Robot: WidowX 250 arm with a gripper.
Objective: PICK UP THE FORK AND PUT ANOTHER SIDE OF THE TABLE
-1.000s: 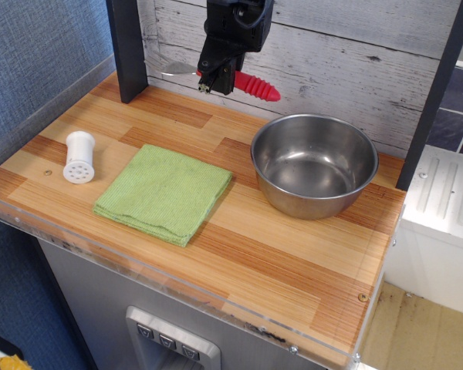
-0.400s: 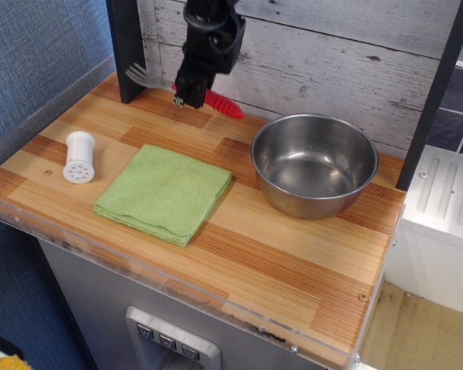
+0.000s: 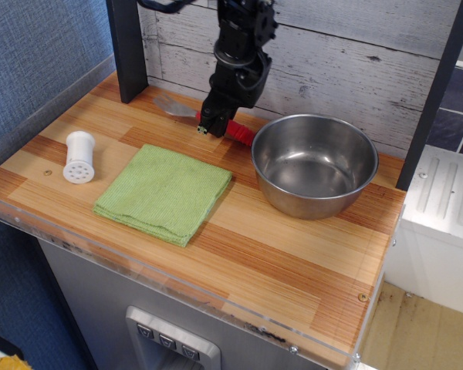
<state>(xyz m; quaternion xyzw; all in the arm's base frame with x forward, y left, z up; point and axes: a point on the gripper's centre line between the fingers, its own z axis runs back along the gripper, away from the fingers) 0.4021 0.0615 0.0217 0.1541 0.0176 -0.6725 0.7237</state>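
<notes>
The fork [image 3: 240, 133] has a silver head [image 3: 170, 105] pointing left and a ribbed red handle pointing right towards the bowl. My gripper [image 3: 209, 125] is shut on the fork's neck and holds it low over the back of the wooden table [image 3: 293, 254], between the green cloth and the back wall. Whether the fork touches the table I cannot tell. The gripper body hides the middle of the fork.
A steel bowl [image 3: 314, 163] stands at the right, close to the fork's handle. A folded green cloth [image 3: 163, 192] lies in front of the gripper. A white shaker [image 3: 79, 157] lies at the left. A dark post [image 3: 126, 48] stands at the back left.
The gripper, still holding the fork, swung left, then came back right and down to just above the table beside the bowl. The fork head now lies lower.
</notes>
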